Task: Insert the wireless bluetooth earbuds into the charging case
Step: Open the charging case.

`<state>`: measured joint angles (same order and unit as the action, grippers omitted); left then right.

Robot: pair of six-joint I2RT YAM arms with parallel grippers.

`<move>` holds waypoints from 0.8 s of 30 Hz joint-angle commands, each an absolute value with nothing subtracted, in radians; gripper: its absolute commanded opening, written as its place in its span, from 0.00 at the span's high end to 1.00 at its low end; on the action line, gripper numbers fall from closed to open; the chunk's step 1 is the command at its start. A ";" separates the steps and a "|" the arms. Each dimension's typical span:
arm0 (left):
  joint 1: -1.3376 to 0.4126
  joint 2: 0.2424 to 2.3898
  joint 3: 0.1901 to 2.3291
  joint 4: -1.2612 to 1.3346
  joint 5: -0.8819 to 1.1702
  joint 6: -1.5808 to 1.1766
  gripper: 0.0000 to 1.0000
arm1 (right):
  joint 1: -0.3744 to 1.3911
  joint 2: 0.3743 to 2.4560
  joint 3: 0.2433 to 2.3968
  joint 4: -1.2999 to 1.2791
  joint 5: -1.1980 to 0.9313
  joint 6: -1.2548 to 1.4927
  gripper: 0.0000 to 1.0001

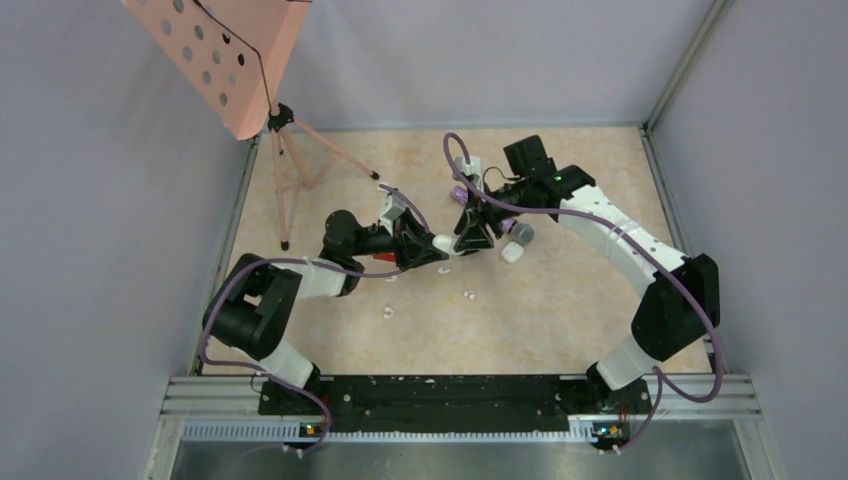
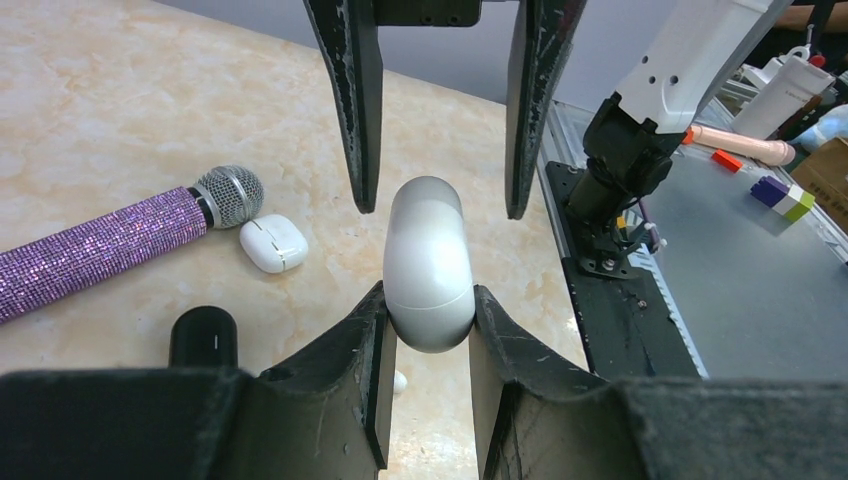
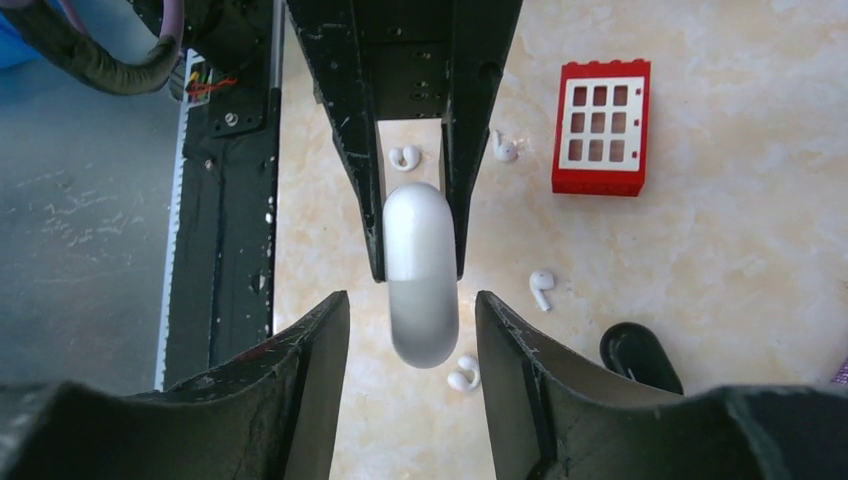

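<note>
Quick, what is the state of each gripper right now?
Left gripper: closed, holding the white charging case.
Right gripper: open, set around the other end of the charging case, with gaps on both sides.

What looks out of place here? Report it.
Four white earbuds lie scattered loose on the table, while the white charging case is shut, clamped in the left end effector. The open right end effector straddles its free end.

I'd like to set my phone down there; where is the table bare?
Widest bare patch: beige tabletop by the front rail, between the tiny white earbuds and the right arm. Crowded: the middle, where the left gripper and right gripper meet around the glossy white oval case.
</note>
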<state>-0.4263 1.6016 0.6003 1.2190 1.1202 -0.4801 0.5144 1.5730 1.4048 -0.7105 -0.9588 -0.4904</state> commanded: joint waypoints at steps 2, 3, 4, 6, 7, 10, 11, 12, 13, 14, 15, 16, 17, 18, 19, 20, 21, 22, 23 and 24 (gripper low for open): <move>-0.432 1.586 0.620 1.307 1.121 -0.477 1.00 | 0.545 1.525 1.383 -0.743 -0.971 -0.550 0.48; -0.433 1.587 0.621 1.308 1.122 -0.478 1.00 | 0.548 1.523 1.378 -0.742 -0.967 -0.554 0.49; -0.434 1.588 0.622 1.310 1.122 -0.481 1.00 | 0.551 1.524 1.377 -0.742 -0.965 -0.557 0.50; -0.437 1.589 0.624 1.307 1.121 -0.485 1.00 | 0.551 1.526 1.377 -0.742 -0.967 -0.557 0.54; -0.436 1.590 0.627 1.301 1.120 -0.485 1.00 | 0.551 1.528 1.378 -0.741 -0.967 -0.558 0.57; -0.439 1.593 0.630 1.289 1.112 -0.486 1.00 | 0.551 1.528 1.381 -0.741 -0.964 -0.565 0.66; -0.440 1.593 0.633 1.275 1.108 -0.485 1.00 | 0.551 1.528 1.384 -0.740 -0.960 -0.567 0.69; -0.440 1.593 0.638 1.256 1.103 -0.483 0.98 | 0.551 1.525 1.385 -0.740 -0.956 -0.569 0.72; -0.439 1.592 0.643 1.229 1.094 -0.482 0.93 | 0.551 1.521 1.386 -0.736 -0.948 -0.570 0.74; -0.439 1.590 0.648 1.197 1.079 -0.480 0.85 | 0.552 1.517 1.383 -0.729 -0.937 -0.567 0.75; -0.440 1.589 0.654 1.165 1.073 -0.479 0.77 | 0.551 1.509 1.381 -0.719 -0.924 -0.564 0.76; -0.440 1.589 0.655 1.150 1.064 -0.482 0.71 | 0.551 1.503 1.376 -0.704 -0.910 -0.563 0.77; -0.439 1.590 0.655 1.151 1.060 -0.489 0.67 | 0.552 1.495 1.372 -0.697 -0.898 -0.564 0.77; -0.439 1.591 0.655 1.159 1.058 -0.500 0.64 | 0.552 1.490 1.370 -0.695 -0.888 -0.565 0.77; -0.440 1.595 0.655 1.166 1.056 -0.509 0.62 | 0.554 1.487 1.370 -0.696 -0.879 -0.567 0.78; -0.440 1.596 0.658 1.170 1.055 -0.518 0.61 | 0.556 1.485 1.370 -0.694 -0.873 -0.568 0.78; -0.441 1.599 0.660 1.176 1.055 -0.527 0.59 | 0.559 1.483 1.370 -0.695 -0.867 -0.569 0.78; -0.441 1.601 0.663 1.183 1.055 -0.535 0.57 | 0.563 1.481 1.369 -0.694 -0.861 -0.570 0.78; -0.442 1.603 0.665 1.193 1.054 -0.546 0.56 | 0.568 1.479 1.368 -0.694 -0.852 -0.571 0.78; -0.444 1.606 0.668 1.199 1.054 -0.555 0.56 | 0.573 1.478 1.368 -0.695 -0.842 -0.573 0.79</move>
